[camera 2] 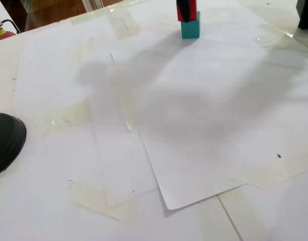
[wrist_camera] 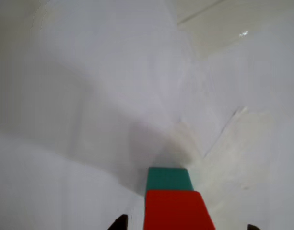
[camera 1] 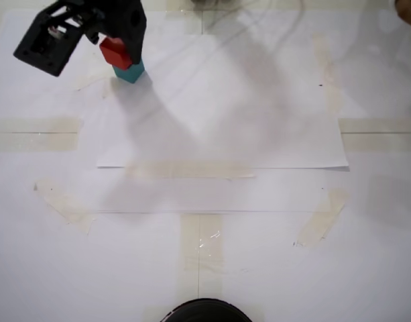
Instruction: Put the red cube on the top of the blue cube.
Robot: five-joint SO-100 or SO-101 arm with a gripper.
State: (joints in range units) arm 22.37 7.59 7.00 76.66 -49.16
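Note:
The red cube (camera 1: 115, 52) sits on top of the blue cube (camera 1: 131, 72), which is teal and stands on white paper at the far left of a fixed view. Both show in the wrist view, the red cube (wrist_camera: 178, 213) at the bottom edge and the blue cube (wrist_camera: 169, 178) just beyond it. In another fixed view the red cube (camera 2: 192, 10) stands on the blue cube (camera 2: 190, 27). My black gripper (camera 1: 118, 44) straddles the red cube. In the wrist view the gripper (wrist_camera: 185, 225) has its dark fingertips (wrist_camera: 119, 223) apart from the cube's sides, so it is open.
White paper sheets (camera 1: 225, 127) are taped to the table with strips of tape (camera 1: 198, 241). A black round object (camera 1: 205, 312) lies at the near edge, and it shows at the left in another fixed view (camera 2: 3, 140). A dark object (camera 2: 307, 12) stands at the top right there.

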